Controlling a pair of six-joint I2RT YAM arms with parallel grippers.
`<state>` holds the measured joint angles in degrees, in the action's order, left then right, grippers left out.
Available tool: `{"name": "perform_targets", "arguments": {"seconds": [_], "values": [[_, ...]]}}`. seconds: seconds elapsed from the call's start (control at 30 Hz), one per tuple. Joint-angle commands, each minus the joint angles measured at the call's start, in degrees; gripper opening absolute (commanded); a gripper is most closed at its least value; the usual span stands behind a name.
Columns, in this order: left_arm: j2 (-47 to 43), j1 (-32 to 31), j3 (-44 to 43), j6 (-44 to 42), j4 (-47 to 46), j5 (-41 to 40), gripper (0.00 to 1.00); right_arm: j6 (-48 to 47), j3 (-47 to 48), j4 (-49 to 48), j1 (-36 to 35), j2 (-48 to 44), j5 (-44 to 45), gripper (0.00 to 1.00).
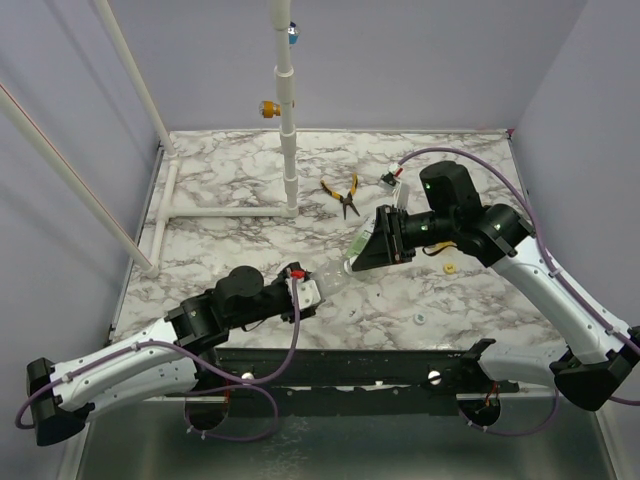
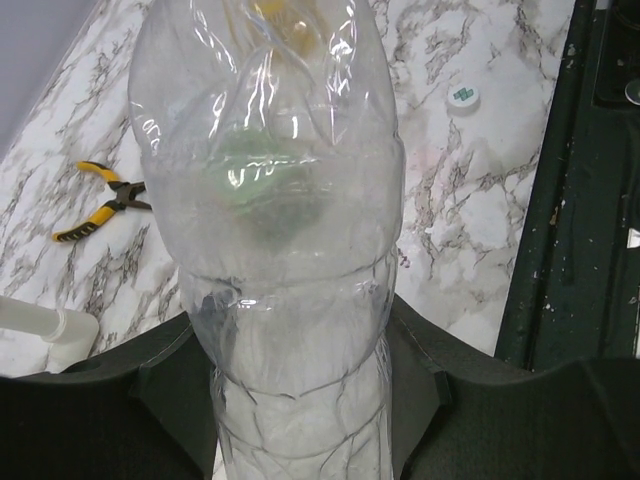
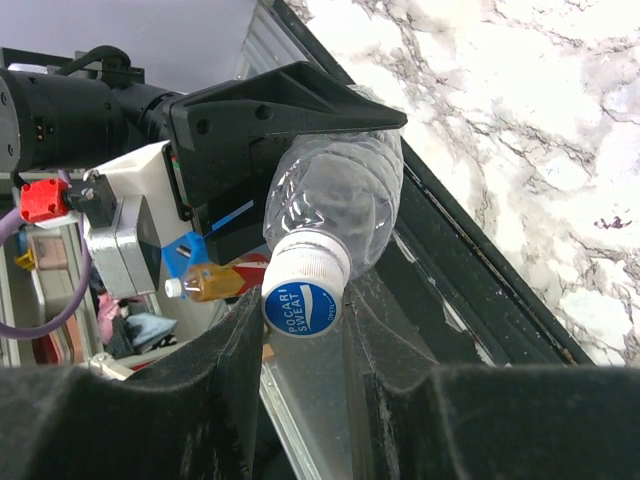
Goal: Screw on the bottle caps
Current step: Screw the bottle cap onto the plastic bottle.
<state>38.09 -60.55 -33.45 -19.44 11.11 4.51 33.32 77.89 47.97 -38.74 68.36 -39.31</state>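
A clear plastic bottle [image 1: 343, 268] hangs in the air between my two grippers, above the front part of the marble table [image 1: 230, 190]. My left gripper [image 1: 312, 290] is shut on the bottle's lower body [image 2: 290, 300], one black finger [image 2: 110, 400] on each side. My right gripper [image 3: 300, 315] is shut on the blue-and-white cap [image 3: 305, 296] that sits on the bottle's neck. A yellow cap [image 1: 451, 268] and a whitish cap [image 1: 421, 319] lie loose on the table below the right arm; the whitish cap [image 2: 462, 96] also shows in the left wrist view.
Yellow-handled pliers [image 1: 343, 194] lie at the back centre of the table. A white pipe post [image 1: 287, 110] and pipe frame [image 1: 225, 211] stand at the back left. A black rail [image 1: 380, 365] runs along the near edge.
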Motion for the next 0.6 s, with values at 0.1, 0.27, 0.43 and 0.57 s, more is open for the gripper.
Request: {"name": "perform_targets", "arguments": {"seconds": [0.1,0.27,0.43,0.57], "values": [[1.5,-0.4,0.5,-1.4,-9.7,-5.8,0.4,0.6,-0.8,2.5,-0.4,0.0,-1.8,0.2],[1.7,-0.5,1.5,-1.6,-13.3,-9.6,0.4,1.8,-1.3,1.8,-0.5,0.6,-1.4,0.2],[2.9,-0.9,1.7,-2.7,-15.4,-12.9,0.39,3.0,-0.1,2.0,-0.4,2.2,0.6,0.2],[4.0,-1.1,1.8,-4.1,-19.1,-15.4,0.39,4.5,0.9,1.6,-0.5,3.4,1.1,0.2]]}}
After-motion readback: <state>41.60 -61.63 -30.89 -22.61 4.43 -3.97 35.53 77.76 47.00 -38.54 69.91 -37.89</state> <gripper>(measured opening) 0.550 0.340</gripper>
